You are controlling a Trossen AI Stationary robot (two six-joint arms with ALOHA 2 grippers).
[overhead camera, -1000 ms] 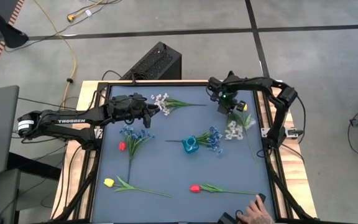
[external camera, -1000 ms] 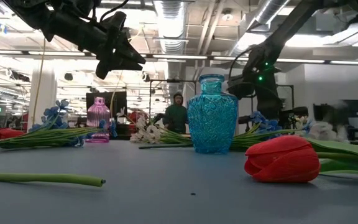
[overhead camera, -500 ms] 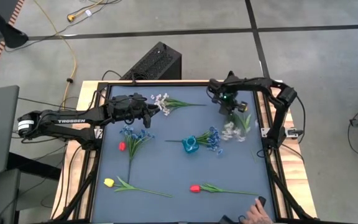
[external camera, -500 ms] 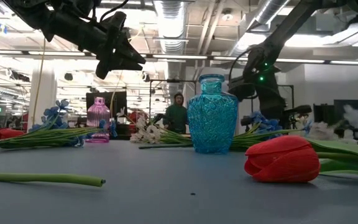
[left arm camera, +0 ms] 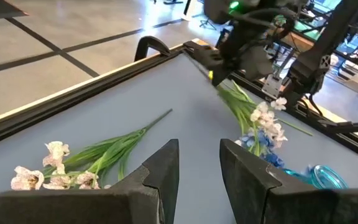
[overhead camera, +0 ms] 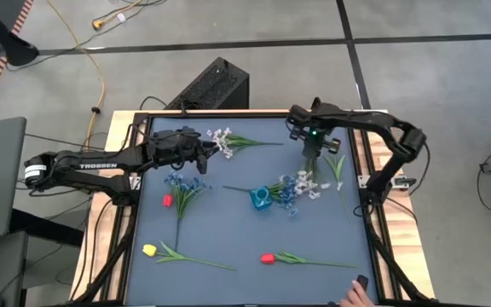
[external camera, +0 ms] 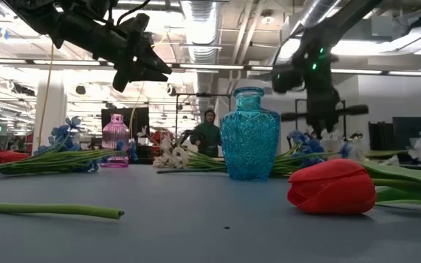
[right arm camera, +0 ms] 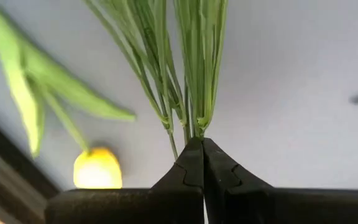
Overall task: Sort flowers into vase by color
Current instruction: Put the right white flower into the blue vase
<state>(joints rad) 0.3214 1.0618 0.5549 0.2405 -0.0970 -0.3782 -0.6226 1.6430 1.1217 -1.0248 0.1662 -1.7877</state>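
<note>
Counter [overhead camera: 228, 230]: blue-topped, carrying both vases and nearly every flower; nothing sorted yet, judging by the bare vase mouths.
Left arm: waiting over the back left of the counter; left pincer [left arm camera: 199, 152] released, nothing between its fingers.
Right arm: at work over the back right; right pincer [right arm camera: 202, 146] clenched on thin green stems [right arm camera: 191, 93].
Blue vase [external camera: 249, 135]: upright near the middle of the counter, no stem in it.
Pink vase [external camera: 115, 141]: upright farther back toward the left, apparently empty as well.
Held white sprig [overhead camera: 312, 181]: blossoms hanging just beside the blue vase, between it and the right pincer; not in any vase.
Blue sprig by the vase [overhead camera: 288, 192]: close against the blue vase; not caught in the same grip but lying loose.
Second white sprig [overhead camera: 222, 138]: flat at the back, near the left pincer, untouched.
Second blue sprig [overhead camera: 177, 182]: flat on the left side, a red tulip [overhead camera: 167, 200] lying with it.
Front red tulip [overhead camera: 267, 257]: flat near the front edge, well apart from both vases.
Front yellow tulip [overhead camera: 149, 250]: flat at the front left.
Back yellow tulip [right arm camera: 96, 168]: on the counter below the right pincer.
Progress: first flower only just picked up; every sprig and tulip left to place.
</note>
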